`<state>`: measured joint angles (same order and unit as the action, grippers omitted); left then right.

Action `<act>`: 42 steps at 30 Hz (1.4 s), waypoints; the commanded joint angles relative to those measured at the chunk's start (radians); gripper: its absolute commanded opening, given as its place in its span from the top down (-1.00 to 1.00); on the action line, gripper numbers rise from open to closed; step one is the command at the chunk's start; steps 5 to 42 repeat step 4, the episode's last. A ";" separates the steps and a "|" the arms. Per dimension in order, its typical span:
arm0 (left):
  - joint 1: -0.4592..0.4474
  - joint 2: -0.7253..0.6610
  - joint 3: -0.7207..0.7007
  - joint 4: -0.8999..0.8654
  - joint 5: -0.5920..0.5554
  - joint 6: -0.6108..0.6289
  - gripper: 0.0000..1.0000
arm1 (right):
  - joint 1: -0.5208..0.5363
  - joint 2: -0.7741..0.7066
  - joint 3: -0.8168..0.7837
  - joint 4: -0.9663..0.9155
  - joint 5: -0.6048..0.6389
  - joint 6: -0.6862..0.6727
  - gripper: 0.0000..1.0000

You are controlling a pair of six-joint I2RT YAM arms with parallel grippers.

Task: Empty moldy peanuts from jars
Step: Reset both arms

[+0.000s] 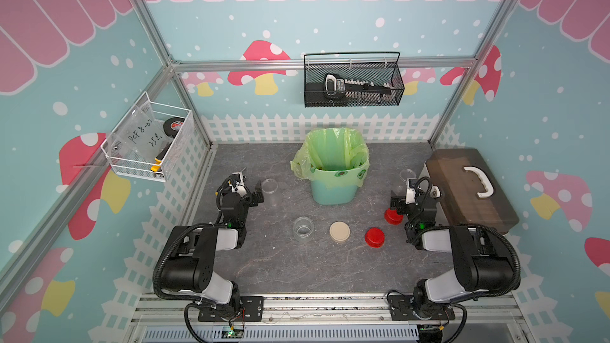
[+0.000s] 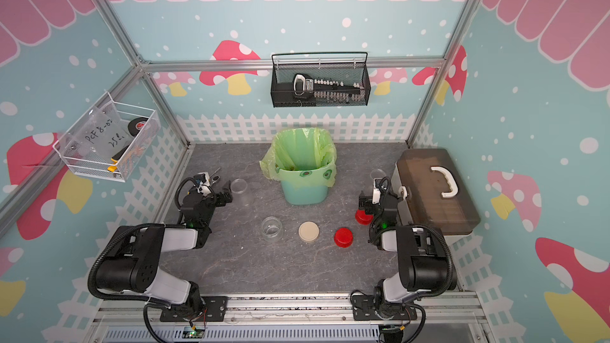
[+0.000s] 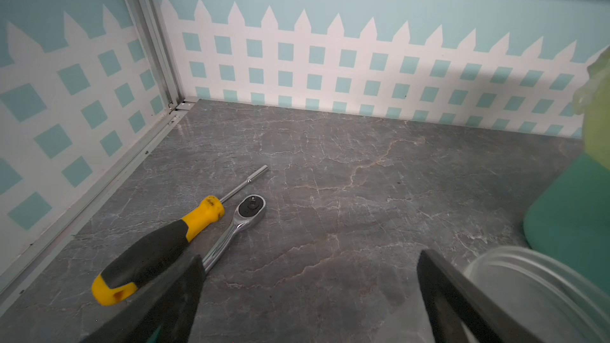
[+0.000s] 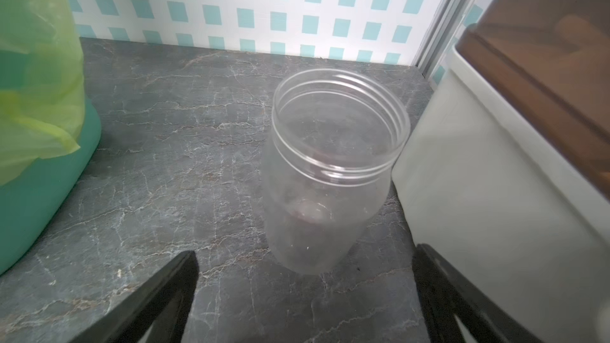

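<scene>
Three clear jars are stood open on the grey table [image 1: 330, 268], and each is seen to be empty. The left jar [image 1: 268, 187] is set just beside the left end effector [image 3: 310, 259], to the left of the teal bin [image 1: 331, 193]. In the left wrist view its rim lies just outside one finger [image 3: 455, 292], and whether the two touch cannot be told. The middle jar [image 1: 303, 228] is placed nearer the front, with the beige lid [image 1: 339, 232] and a red lid [image 1: 374, 236] laid flat in a row to its right. A second red lid [image 1: 392, 217] is partly hidden under the right arm. The right jar [image 4: 333, 173] is stood just beside the white wall of the brown-lidded box [image 4: 495, 176], ahead of the right end effector [image 4: 305, 252].

The teal bin is lined with a green bag [image 1: 330, 150]. A few small tan specks [image 2: 291, 168] are seen low inside it, too small to be named. On the back wall a black wire basket [image 1: 353, 80] is hung with a socket set laid in it. On the left wall a white wire basket [image 1: 148, 140] is hung with a roll of black tape and a written-on plastic bag.

All three jars are kept upright, with the long axis vertical and the mouths turned up.

Both end effectors are spread wide, and nothing is held between the fingers. A yellow-and-black screwdriver [image 3: 158, 245] and a ratchet [image 3: 237, 222] are laid side by side on the table near the left wall.
</scene>
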<state>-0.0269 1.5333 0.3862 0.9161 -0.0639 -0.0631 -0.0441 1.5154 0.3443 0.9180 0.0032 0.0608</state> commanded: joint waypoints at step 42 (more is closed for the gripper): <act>0.002 0.001 0.003 -0.034 -0.026 0.036 -0.98 | 0.004 0.006 0.008 0.011 -0.019 -0.026 -0.98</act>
